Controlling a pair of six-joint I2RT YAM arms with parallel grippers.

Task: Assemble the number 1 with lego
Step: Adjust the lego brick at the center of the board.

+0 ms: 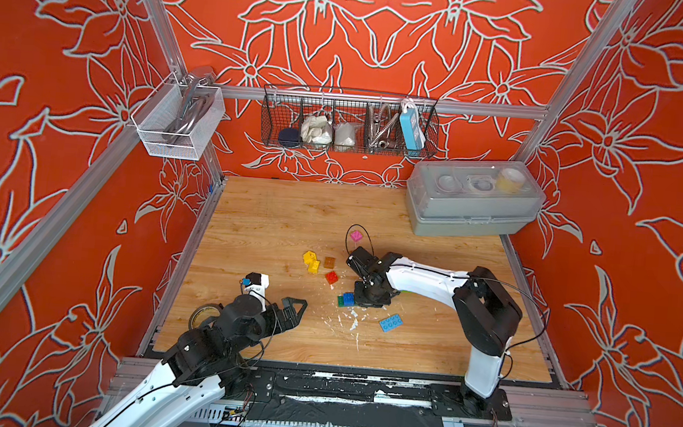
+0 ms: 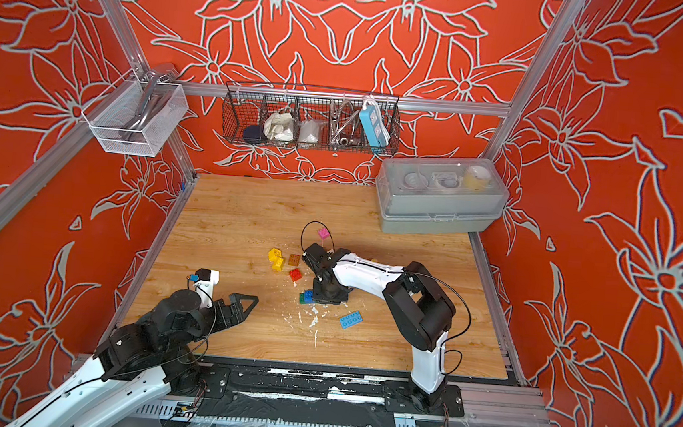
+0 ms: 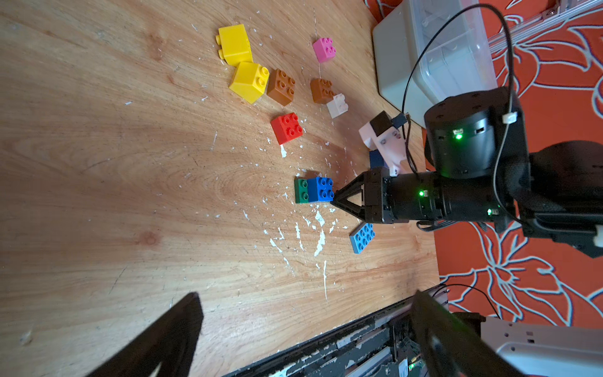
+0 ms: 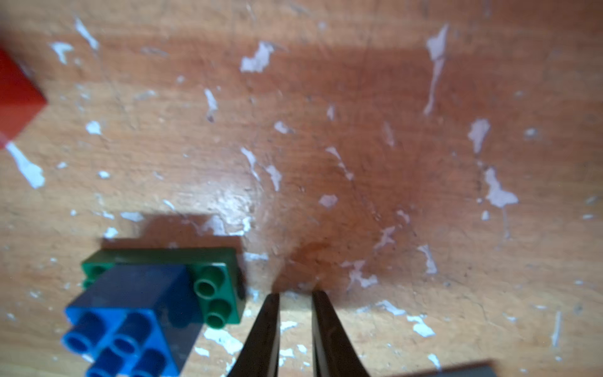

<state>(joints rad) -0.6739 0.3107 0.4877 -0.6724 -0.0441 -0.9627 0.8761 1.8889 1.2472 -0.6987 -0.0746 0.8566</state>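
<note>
A blue brick (image 1: 348, 298) (image 3: 321, 189) sits on the centre of a green plate (image 1: 341, 301) (image 4: 215, 293) near the middle of the table. My right gripper (image 3: 333, 199) (image 4: 295, 293) points down at the wood just beside that stack, shut with nothing between its fingers. Loose lego lies behind it: two yellow bricks (image 1: 311, 261), a brown one (image 1: 329, 262), a red one (image 1: 331, 277), a pink one (image 1: 356, 235), plus another brown (image 3: 321, 90) and a white (image 3: 337, 105). A light blue plate (image 1: 391, 322) lies nearer the front. My left gripper (image 1: 297, 308) (image 3: 308, 293) hovers open and empty at the front left.
A grey toolbox (image 1: 472, 204) stands at the back right corner. A roll of tape (image 1: 202, 316) lies under the left arm at the table's left edge. A wire basket (image 1: 349, 123) and a white mesh basket (image 1: 176, 122) hang on the walls. White flecks mark the wood.
</note>
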